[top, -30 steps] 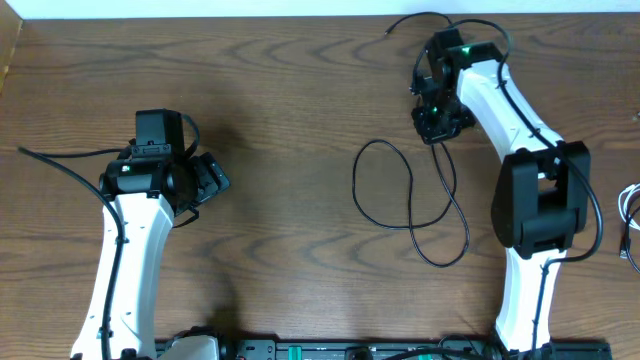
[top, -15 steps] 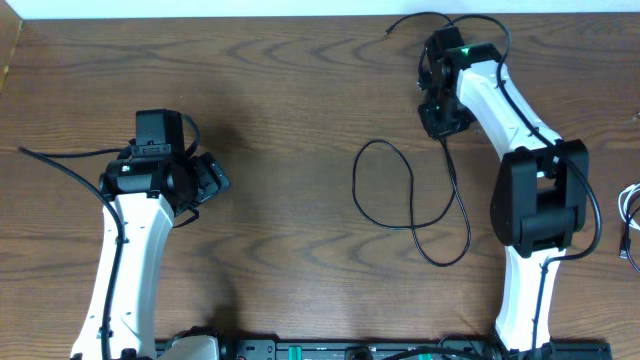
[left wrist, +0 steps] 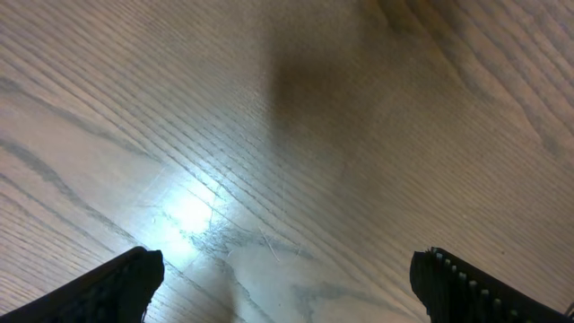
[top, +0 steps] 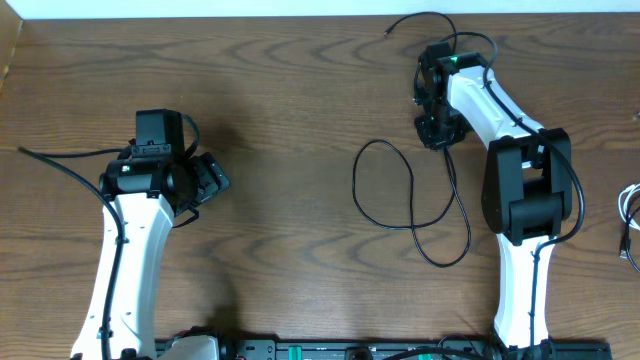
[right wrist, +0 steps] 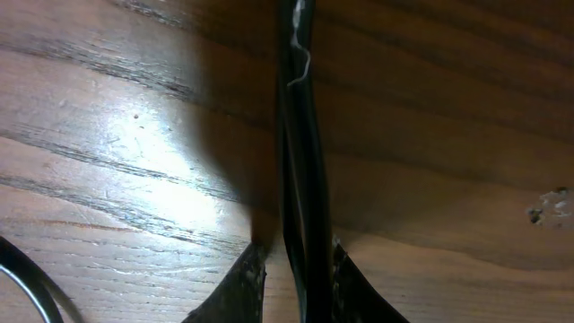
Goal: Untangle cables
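Note:
A thin black cable (top: 353, 188) lies in a loose crossed loop on the wooden table, right of centre. Two strands run up to my right gripper (top: 436, 135). In the right wrist view this cable (right wrist: 300, 135) passes between the fingers of the right gripper (right wrist: 296, 251). It rests against the right finger, and a narrow gap shows on the left side. A thin black end (top: 390, 30) curls near the table's far edge. My left gripper (top: 213, 178) hangs wide open over bare wood at the left (left wrist: 287, 269), with nothing between its fingers.
A thin white cable (top: 628, 205) lies at the table's right edge, beyond the right arm. The table's far edge meets a white wall (top: 200, 8). A thick black wire (top: 50, 160) trails from the left arm toward the left edge.
The right gripper has shifted a little near the cable's upper strands, and its jaws have eased apart around the cable. The left arm and the loop have not moved.

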Controlling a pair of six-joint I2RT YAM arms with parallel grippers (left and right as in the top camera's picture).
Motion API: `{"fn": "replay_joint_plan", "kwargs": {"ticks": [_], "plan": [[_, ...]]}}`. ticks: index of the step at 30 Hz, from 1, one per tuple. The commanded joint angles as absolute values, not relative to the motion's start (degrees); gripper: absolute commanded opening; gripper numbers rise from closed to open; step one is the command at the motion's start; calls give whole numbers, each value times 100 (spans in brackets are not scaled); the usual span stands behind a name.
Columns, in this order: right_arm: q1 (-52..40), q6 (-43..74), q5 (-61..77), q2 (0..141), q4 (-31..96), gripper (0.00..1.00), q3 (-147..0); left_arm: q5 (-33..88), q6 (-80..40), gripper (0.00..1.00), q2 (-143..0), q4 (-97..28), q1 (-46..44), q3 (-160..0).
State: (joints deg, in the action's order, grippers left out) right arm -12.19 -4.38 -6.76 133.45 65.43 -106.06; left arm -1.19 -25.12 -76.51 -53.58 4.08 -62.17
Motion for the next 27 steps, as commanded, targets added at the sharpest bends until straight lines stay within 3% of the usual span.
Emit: {"fn": "replay_joint_plan", "kwargs": {"ticks": [1, 5, 7, 8, 20, 27], "plan": [[-1221, -390, -561, 13480, 6532, 19, -10582, -84, -2517, 93, -7695, -5376, 421, -6298], [-1208, -386, -545, 13480, 6523, 18, -10582, -84, -2517, 94, -7695, -5378, 421, -6298], [-1199, -390, -360, 13480, 6549, 2, -10582, -84, -2517, 93, -7695, -5378, 421, -6298], [-1199, -390, -163, 13480, 6576, 1, -10582, -84, -2517, 93, -7695, -5378, 421, -6298], [-1192, -388, 755, 13373, 6954, 1, -10632, -84, -2517, 93, -7695, -5367, 421, -6298], [-1052, -259, 1409, 12479, 7050, 1, -10822, -84, -2517, 93, -7695, -5358, 421, -6298]]}}
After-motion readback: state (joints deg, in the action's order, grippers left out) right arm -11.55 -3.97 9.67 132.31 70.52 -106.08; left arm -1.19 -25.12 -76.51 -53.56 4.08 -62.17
